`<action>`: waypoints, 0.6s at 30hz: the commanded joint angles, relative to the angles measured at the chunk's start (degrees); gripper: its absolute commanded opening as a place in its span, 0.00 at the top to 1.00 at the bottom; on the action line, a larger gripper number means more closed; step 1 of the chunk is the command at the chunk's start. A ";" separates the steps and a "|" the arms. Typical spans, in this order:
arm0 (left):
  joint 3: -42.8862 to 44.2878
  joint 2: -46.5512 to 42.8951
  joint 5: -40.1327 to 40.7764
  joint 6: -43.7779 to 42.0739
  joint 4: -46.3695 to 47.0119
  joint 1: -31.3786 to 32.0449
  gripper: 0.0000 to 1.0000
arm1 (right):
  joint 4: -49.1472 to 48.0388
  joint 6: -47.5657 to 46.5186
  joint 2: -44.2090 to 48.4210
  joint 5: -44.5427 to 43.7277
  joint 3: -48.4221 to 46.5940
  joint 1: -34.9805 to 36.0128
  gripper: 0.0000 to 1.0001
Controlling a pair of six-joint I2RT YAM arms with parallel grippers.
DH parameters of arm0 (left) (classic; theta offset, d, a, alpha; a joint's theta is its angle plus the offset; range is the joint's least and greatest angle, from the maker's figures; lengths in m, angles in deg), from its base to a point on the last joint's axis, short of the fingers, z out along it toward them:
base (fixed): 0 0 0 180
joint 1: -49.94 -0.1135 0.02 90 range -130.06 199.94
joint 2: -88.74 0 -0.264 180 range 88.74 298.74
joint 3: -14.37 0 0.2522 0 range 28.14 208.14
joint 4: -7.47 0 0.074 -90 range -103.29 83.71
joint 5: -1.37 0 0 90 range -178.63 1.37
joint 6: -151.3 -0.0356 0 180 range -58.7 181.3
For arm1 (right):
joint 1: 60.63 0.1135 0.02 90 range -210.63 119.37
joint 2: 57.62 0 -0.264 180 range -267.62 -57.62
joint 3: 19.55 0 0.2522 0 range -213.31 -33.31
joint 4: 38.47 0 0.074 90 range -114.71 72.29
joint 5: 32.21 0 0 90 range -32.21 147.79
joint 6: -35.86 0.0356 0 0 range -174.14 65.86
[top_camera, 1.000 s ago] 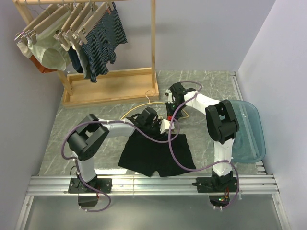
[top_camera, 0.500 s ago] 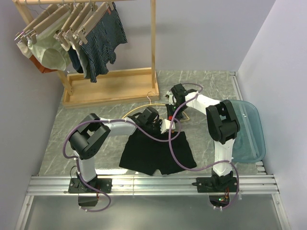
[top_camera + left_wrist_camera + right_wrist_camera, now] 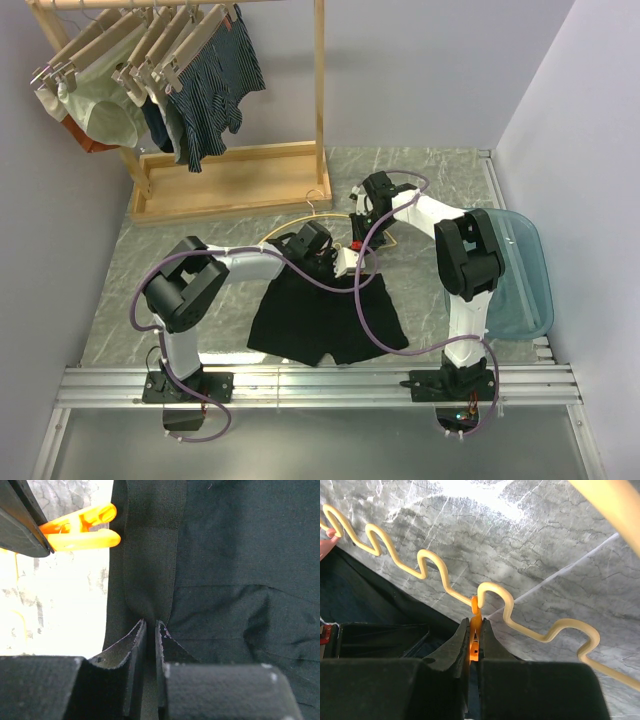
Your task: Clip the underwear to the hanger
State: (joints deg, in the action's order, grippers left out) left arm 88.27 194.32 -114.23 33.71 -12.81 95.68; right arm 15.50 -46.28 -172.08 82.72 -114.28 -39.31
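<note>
The black underwear (image 3: 325,315) lies flat on the marble table in the top view, waistband toward the yellow hanger (image 3: 290,229) behind it. My left gripper (image 3: 335,262) is shut on the waistband (image 3: 150,570); its fingertips (image 3: 139,630) pinch a fold of black fabric. An orange clip (image 3: 80,530) gapes open just left of the waistband. My right gripper (image 3: 360,232) is shut on that orange clip (image 3: 474,630), which hangs from the hanger's wavy lower bar (image 3: 435,565). The underwear's edge (image 3: 370,600) shows at lower left in the right wrist view.
A wooden rack (image 3: 230,175) at the back left carries beige clip hangers with striped shorts (image 3: 215,75) and pale green underwear (image 3: 105,100). A translucent teal tray (image 3: 520,275) sits at the right table edge. Purple cables loop over the underwear.
My right gripper has shifted slightly right and back with the clip. The left gripper has stayed on the waistband, barely moved.
</note>
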 commanded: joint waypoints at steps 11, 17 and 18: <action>1.82 -0.99 1.70 0.79 -6.04 -1.70 0.85 | 0.57 -1.00 3.01 1.61 0.02 -0.40 1.00; 2.26 -0.64 1.52 0.96 -6.57 -2.05 0.85 | 0.57 -0.56 3.10 4.59 -0.07 -0.32 1.00; 2.52 -0.64 1.52 0.96 -6.57 -2.05 0.85 | 0.66 -0.65 3.10 4.78 -0.15 -0.05 1.00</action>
State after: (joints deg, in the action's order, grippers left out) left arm 89.35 194.21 -114.19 34.19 -16.40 93.97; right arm 15.63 -46.54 -172.08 84.33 -114.26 -39.31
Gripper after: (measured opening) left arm 0.155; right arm 0.058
